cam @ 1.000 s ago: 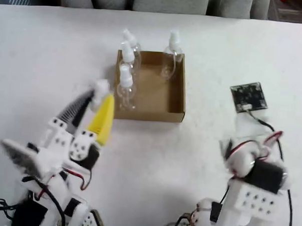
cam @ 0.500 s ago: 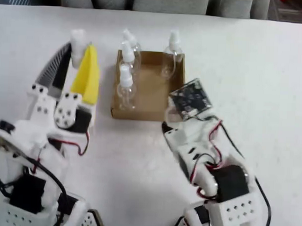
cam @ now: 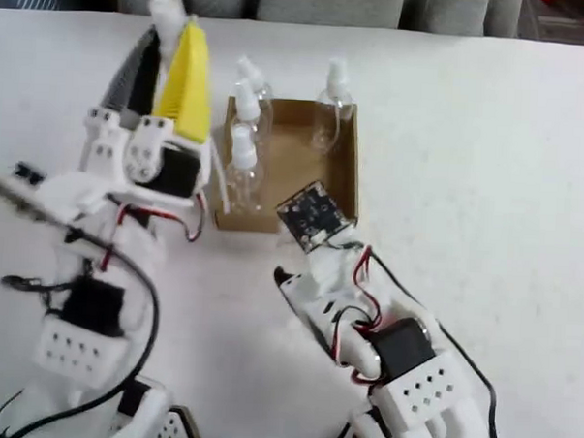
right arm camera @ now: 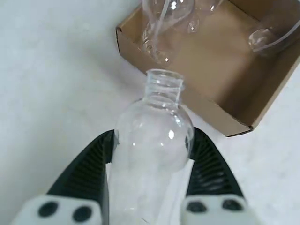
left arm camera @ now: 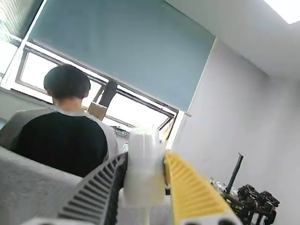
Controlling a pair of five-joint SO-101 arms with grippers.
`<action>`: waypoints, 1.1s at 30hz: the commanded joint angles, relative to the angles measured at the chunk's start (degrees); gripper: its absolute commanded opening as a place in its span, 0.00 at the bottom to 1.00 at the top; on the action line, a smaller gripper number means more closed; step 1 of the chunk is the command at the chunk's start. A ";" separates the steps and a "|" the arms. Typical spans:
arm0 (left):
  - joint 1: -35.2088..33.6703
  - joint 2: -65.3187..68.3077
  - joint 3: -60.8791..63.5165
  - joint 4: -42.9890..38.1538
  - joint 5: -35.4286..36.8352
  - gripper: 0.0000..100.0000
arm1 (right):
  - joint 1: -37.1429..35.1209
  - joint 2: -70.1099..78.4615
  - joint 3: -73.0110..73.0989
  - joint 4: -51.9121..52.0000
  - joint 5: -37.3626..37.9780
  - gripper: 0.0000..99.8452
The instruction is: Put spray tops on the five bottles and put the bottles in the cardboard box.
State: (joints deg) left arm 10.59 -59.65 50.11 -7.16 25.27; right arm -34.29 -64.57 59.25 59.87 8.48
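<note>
While the left gripper (cam: 172, 29) hangs over the white table (cam: 489, 140) at about ten o'clock from the cardboard box (cam: 350, 178), its black and yellow fingers are drawn in to a narrow gap. They pinch a white spray top (cam: 168, 10) that stands upright between their tips. The left wrist view shows the same hold. There the spray top (left arm camera: 142, 173) is pressed on both sides by the left gripper (left arm camera: 144, 159), and its thin stem runs down between the fingers.

The cardboard box sits open side up, toward twelve o'clock from the table's middle. Three capped bottles (cam: 243, 168) stand in a row along its nine o'clock wall, and a fourth bottle (cam: 333, 109) stands at its one o'clock corner. Whether the farthest of the row is inside the far rim or just behind it cannot be told. The box's brown floor shows across the middle and the five o'clock side.

The right arm (cam: 393, 350) lies at six o'clock from the box. In the right wrist view, the right gripper (right arm camera: 152, 136) is closed partway around an uncapped clear bottle (right arm camera: 152, 117), with a black finger against each side of its body. The bottle's open neck (right arm camera: 164, 79) points at the outer wall of the cardboard box (right arm camera: 211, 117), near it but apart. Clear bottle bodies stand inside the box beyond that wall.
</note>
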 commanded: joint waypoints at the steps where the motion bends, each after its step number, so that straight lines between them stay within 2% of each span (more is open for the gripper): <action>1: 0.40 1.98 3.60 -9.85 3.60 0.02 | -0.57 -0.84 -0.35 -1.19 -2.02 0.02; 5: 0.48 4.62 5.01 -12.75 5.98 0.02 | -0.57 -4.18 -0.18 -0.92 -2.46 0.02; 9: 1.63 9.19 5.01 -12.92 8.18 0.02 | -0.40 -14.11 3.34 -1.19 -2.46 0.02; 14: 1.71 11.38 5.10 -13.01 8.18 0.02 | -1.19 -28.09 13.63 -7.60 -2.02 0.02; 19: 6.02 9.80 8.44 -13.01 7.82 0.02 | -4.00 -38.90 20.84 -10.77 -1.93 0.02; 23: 9.01 7.52 9.05 -13.01 7.65 0.02 | -6.73 -37.23 21.10 -10.33 -0.09 0.02; 28: 8.57 7.60 8.97 -13.54 7.56 0.02 | -7.25 -37.23 21.01 -10.33 0.35 0.02; 33: 7.69 13.93 9.41 -24.18 7.56 0.02 | -6.99 -38.37 21.19 -10.24 0.35 0.02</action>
State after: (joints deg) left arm 18.77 -49.63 59.78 -23.43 32.84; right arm -41.23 -102.37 80.79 50.73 7.96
